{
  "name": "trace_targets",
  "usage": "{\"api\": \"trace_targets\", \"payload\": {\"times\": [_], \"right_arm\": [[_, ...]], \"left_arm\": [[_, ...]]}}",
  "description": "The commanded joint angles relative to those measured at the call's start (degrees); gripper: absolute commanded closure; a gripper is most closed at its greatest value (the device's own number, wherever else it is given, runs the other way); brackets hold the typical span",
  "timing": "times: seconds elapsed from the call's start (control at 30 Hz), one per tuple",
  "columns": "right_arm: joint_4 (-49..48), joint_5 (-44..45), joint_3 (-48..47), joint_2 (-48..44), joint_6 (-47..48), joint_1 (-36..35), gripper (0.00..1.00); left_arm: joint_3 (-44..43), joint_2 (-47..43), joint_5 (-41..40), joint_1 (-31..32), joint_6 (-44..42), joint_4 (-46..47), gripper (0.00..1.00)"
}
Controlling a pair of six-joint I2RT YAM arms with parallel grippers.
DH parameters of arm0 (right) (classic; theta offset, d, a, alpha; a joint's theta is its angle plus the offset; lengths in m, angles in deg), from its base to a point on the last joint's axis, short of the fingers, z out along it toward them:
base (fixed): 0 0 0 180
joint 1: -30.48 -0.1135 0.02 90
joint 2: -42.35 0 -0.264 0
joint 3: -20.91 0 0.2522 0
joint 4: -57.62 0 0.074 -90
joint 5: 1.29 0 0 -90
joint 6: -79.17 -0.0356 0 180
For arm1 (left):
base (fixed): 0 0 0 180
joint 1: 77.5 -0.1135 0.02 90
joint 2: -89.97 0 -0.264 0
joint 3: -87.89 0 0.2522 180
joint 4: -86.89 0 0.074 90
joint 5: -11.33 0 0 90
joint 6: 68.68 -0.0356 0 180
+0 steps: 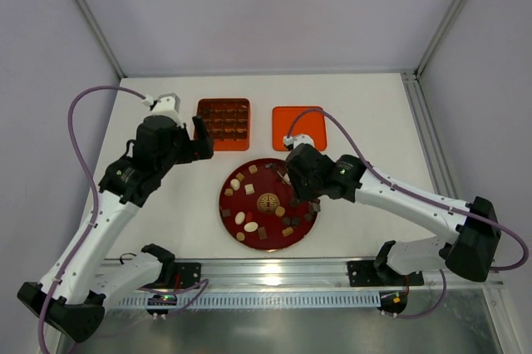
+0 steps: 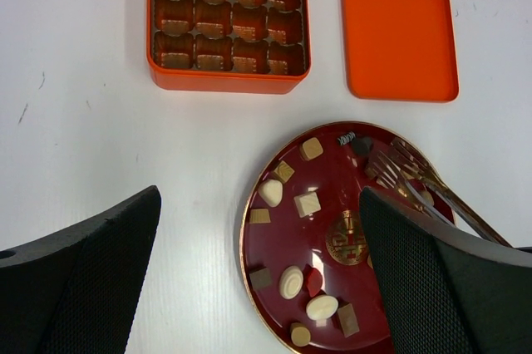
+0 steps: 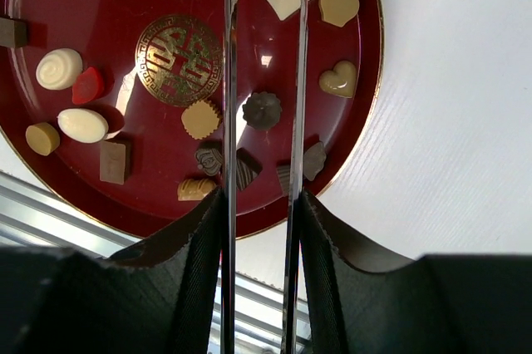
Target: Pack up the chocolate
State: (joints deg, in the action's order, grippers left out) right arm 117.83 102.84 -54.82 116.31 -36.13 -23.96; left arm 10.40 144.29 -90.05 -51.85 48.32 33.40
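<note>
Jaws of the right gripper (image 3: 259, 204) are clamped on slim silver metal tongs (image 3: 229, 80). The tongs' two blades reach forward over a round dark red plate with a gold emblem (image 2: 283, 238). Small chocolate pieces (image 3: 263, 110) in brown, tan and cream lie scattered across that plate, under and on both sides of the blades. One brown piece sits at the tong tips, but it is cut off at the picture edge, so a pinch cannot be confirmed. The left gripper (image 1: 198, 145) hangs wide apart and empty beside an orange square box with a grid of compartments (image 1: 223, 124). This box lies beyond the plate's far-left rim, nearer the left arm. A flat orange square lid (image 1: 298, 127) rests just right of it.
</note>
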Motion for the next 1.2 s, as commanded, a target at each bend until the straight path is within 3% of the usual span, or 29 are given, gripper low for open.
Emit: {"api": "trace_targets", "payload": {"times": [0.0, 0.87, 1.0, 1.17], "right_arm": [[-4.44, 0.55, -0.51, 0.75, -0.1, -0.23, 0.59], [-8.93, 0.02, 0.72, 6.99, 1.83, 1.96, 0.6], [-8.93, -0.42, 0.8, 6.91, 1.92, 1.96, 0.68], [-7.79, -0.68, -0.86, 5.68, 1.92, 1.96, 0.72]], "left_arm": [[0.53, -1.15, -0.4, -0.16, 0.42, 1.14, 0.0], [1.94, -1.59, -0.49, -0.16, 0.51, 1.32, 0.0], [2.02, -1.42, -0.31, -0.16, 0.42, 1.23, 0.0], [2.11, -1.77, -0.49, -0.16, 0.59, 1.32, 0.0]]}}
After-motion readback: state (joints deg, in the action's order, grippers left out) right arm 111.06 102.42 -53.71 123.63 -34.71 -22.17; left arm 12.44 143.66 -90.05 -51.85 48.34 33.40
